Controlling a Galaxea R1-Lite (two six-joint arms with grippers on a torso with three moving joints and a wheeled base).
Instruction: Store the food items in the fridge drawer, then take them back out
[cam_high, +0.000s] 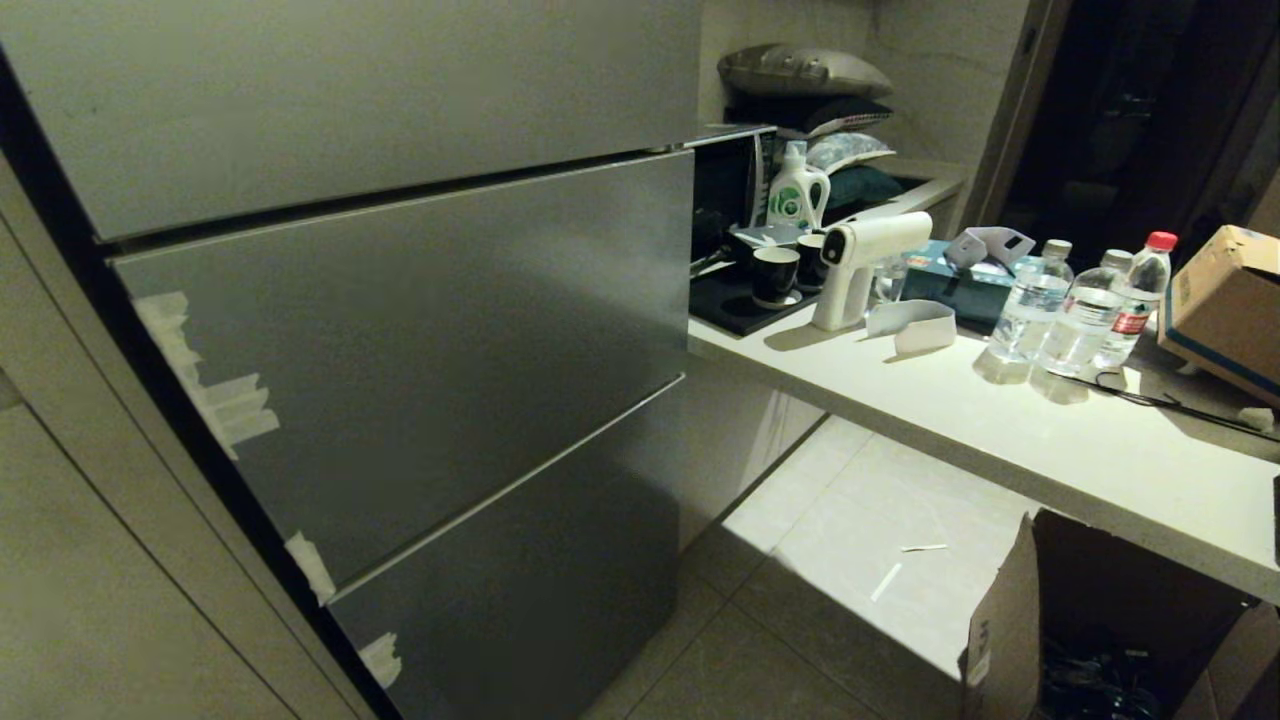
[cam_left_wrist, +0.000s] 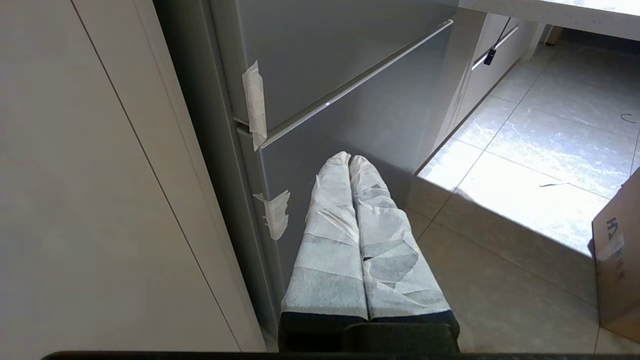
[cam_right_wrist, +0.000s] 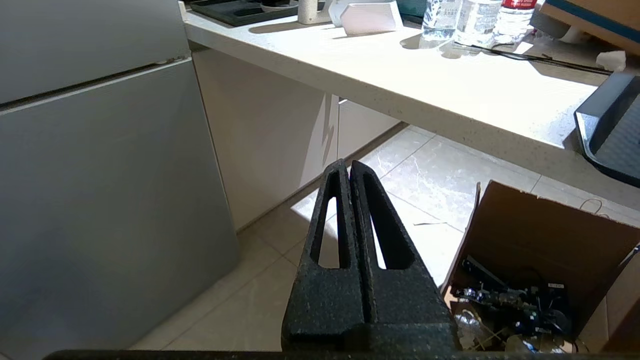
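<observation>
From the head I'm facing the shut fridge (cam_high: 400, 330), no drawer or food showing, while the left hand (cam_left_wrist: 350, 159) is hanging clenched, empty, by its lower panel, and the right hand (cam_right_wrist: 345, 167), likewise clenched, needs opening before hooking a panel's edge.

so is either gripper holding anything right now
Nothing is held. The left gripper and right gripper are both shut and empty, near the closed fridge.
</observation>
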